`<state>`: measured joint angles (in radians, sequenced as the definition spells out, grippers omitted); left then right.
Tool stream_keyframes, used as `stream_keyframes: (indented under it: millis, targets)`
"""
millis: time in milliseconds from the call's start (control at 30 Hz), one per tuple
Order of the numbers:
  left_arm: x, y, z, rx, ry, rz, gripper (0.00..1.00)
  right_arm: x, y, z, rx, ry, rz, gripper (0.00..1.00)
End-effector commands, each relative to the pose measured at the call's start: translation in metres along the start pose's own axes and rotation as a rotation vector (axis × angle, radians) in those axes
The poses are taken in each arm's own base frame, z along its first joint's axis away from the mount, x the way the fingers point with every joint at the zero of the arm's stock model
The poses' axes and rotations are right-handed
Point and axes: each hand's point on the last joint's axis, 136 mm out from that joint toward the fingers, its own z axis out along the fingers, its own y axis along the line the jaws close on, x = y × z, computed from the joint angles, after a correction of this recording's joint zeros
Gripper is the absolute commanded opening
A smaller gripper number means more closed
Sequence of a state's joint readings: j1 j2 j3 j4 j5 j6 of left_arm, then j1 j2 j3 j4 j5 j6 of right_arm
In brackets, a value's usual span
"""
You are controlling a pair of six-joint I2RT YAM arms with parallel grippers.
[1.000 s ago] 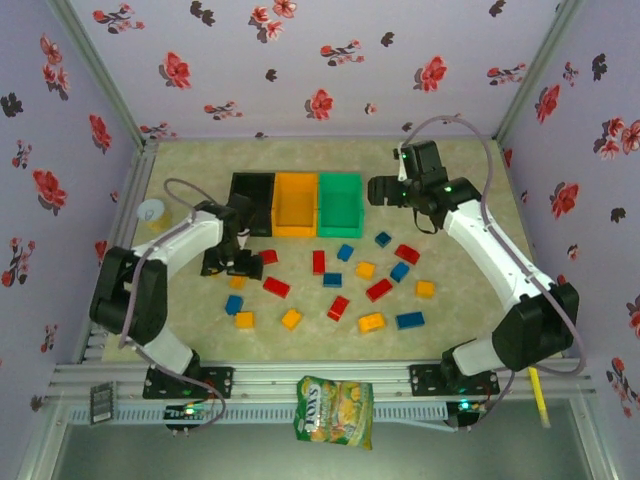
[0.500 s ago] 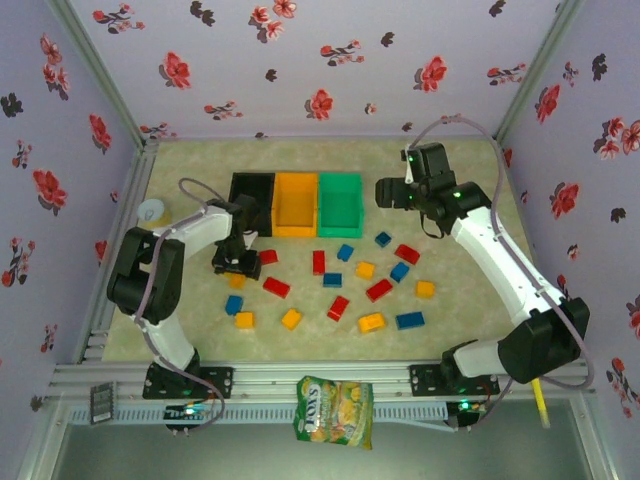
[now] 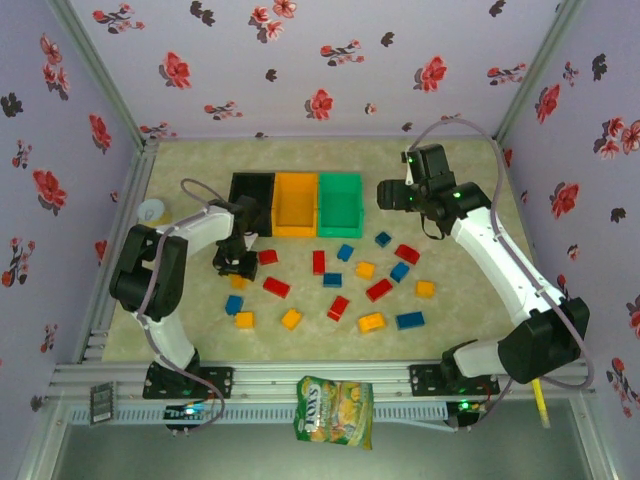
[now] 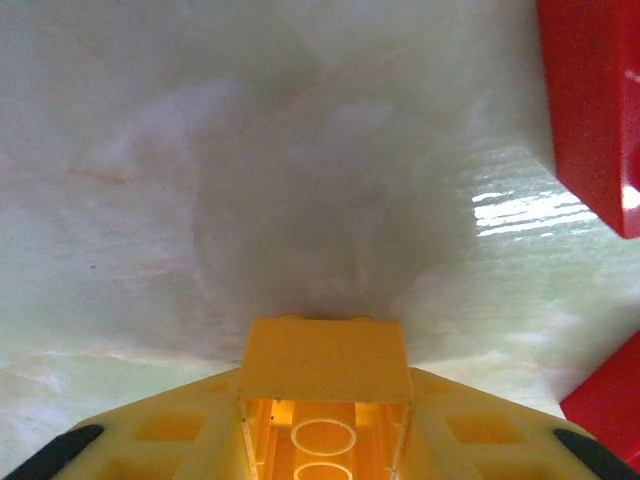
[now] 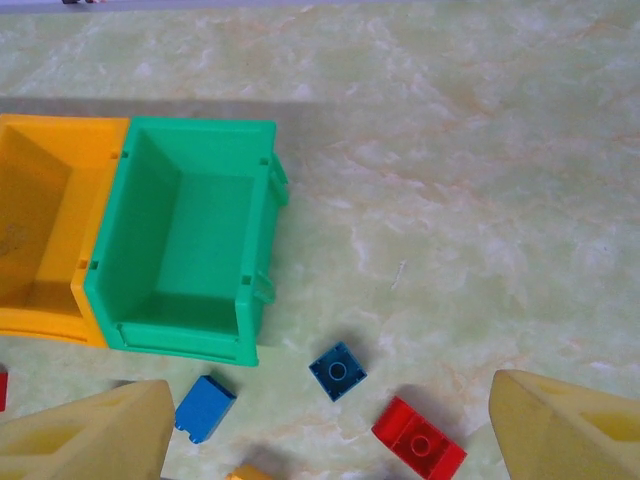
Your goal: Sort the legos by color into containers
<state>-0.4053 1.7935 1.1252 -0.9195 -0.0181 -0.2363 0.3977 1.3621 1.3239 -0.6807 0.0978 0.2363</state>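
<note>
My left gripper [image 3: 237, 264] pinches a yellow brick [image 4: 325, 372] down by the table, at 6 o'clock from the black bin [image 3: 252, 176]. The frame cuts off the brick's near end and two red bricks [image 4: 592, 100] at 3 o'clock. My right gripper [image 3: 386, 193] hangs spread wide, holding nothing, at 3 o'clock from the green bin [image 5: 200, 128].
</note>
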Motion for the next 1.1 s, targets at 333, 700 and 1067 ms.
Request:
stream_keyframes:
  millis: [333, 700, 1067]
  targets:
    - [-0.051, 0.035, -0.1, -0.09, -0.25, -0.107, 0.22, 0.008, -0.007, -0.018, 0.023, -0.019, 0.001, 0.82]
    - [-0.163, 0.03, -0.175, -0.036, -0.537, -0.149, 0.23, 0.012, -0.004, -0.022, -0.009, -0.035, 0.043, 0.82]
    - [-0.218, 0.035, -0.149, 0.007, -0.537, -0.184, 0.43, 0.024, -0.005, -0.02, -0.003, -0.008, 0.047, 0.85]
